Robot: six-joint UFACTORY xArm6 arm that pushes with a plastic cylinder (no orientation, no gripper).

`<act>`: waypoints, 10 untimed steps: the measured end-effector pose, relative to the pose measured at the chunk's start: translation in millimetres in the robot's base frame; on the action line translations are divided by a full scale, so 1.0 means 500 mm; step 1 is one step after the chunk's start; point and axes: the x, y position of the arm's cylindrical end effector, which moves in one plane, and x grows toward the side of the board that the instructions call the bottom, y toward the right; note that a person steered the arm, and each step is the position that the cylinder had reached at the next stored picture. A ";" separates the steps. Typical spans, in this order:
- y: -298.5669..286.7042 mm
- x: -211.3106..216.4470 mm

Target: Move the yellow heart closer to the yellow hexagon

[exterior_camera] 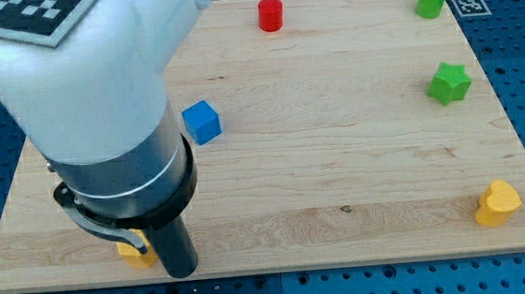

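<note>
Now my tip (180, 271) sits at seven o'clock, touching the yellow hexagon (136, 252); no pincer here to report. The yellow heart (498, 203) waits far off at four o'clock.

counter middle: bare wood (338, 150)
bottom edge: open from yellow heart (498, 204) to arm (123, 167)
left side: arm, blue cube (201, 122)

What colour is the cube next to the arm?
Blue. The cube shows plainly in the camera view, just to the view's right of the arm's housing.
</note>
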 end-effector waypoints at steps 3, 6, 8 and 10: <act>-0.064 0.001; 0.179 -0.056; 0.302 -0.168; 0.649 -0.181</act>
